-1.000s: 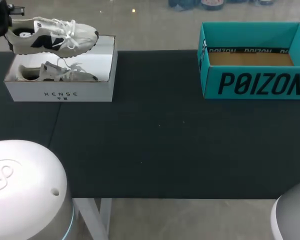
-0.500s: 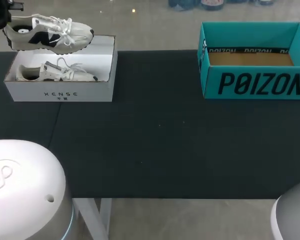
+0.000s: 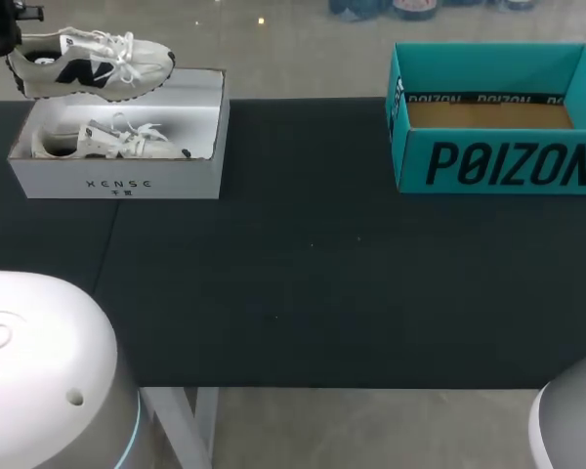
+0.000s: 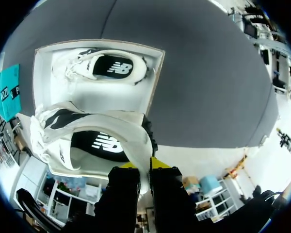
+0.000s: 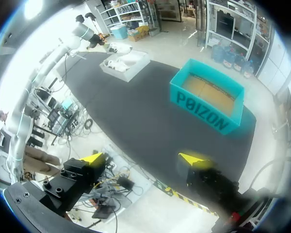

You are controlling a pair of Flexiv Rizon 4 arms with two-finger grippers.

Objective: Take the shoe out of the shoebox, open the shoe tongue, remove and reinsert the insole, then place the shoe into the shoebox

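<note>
Shoe [image 3: 88, 66], white with a dark side mark, hangs level over the back edge of the white shoebox [image 3: 117, 183] at the table's [image 3: 303, 264] far left corner, where a second shoe [image 3: 107, 143] lies inside. The left arm reaches in from that corner, and its end effector [image 4: 140, 166] points down, fingers pinching the raised shoe's heel collar from both sides. The right end effector [image 5: 143, 158] is held well back from the teal box [image 3: 498, 161], fingers spread wide and gripping nothing.
</note>
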